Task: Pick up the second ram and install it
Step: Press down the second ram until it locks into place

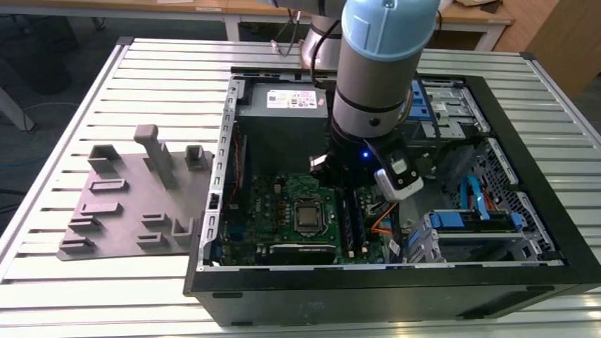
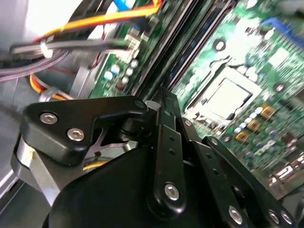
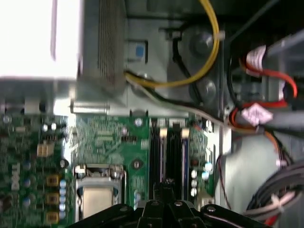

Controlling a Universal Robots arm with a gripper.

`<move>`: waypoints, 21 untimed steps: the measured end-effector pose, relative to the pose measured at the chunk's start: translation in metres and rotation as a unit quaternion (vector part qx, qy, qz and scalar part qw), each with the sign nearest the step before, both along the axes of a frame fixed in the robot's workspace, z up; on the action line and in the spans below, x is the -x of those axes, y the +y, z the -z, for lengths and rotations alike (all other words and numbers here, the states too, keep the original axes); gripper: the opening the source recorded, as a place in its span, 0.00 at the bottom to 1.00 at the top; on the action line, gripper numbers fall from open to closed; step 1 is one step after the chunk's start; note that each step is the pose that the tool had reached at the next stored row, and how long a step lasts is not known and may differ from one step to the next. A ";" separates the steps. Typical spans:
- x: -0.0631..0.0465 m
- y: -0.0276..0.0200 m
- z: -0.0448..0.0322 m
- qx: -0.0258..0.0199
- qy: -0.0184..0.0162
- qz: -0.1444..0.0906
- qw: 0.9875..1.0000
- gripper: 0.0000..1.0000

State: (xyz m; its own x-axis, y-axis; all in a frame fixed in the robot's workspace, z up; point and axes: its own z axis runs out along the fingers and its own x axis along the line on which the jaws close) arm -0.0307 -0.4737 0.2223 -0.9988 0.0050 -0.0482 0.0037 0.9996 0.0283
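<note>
Claw (image 3: 166, 187) lowered inside the open computer case (image 1: 526, 211), fingertips close together over the memory slots (image 3: 171, 156), seemingly clenched on the second ram (image 3: 174, 152), standing in its slot at three o'clock of the silver chip (image 3: 97, 199).

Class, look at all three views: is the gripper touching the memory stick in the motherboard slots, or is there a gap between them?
Cannot tell. In the first wrist view the gripper sits directly over the memory stick, but its fingertips overlap the slots, hiding contact or gap.
</note>
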 end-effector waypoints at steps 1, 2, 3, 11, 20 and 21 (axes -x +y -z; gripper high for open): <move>0.000 -0.0034 0.0003 0.001 0.000 0.000 1.000 0.07; 0.000 -0.0071 0.0007 0.002 0.000 0.000 1.000 0.07; 0.000 -0.0104 0.0010 0.003 0.000 0.000 1.000 0.07; 0.001 -0.0313 0.0040 0.009 0.000 0.000 1.000 0.07; 0.001 -0.0313 0.0080 0.009 0.000 0.000 1.000 0.07; 0.001 -0.0313 0.0080 0.009 0.000 0.000 1.000 0.07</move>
State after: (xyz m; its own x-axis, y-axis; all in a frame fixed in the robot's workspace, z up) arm -0.0313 -0.5050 0.2142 -0.9988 0.0043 -0.0482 0.0037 0.9999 0.0109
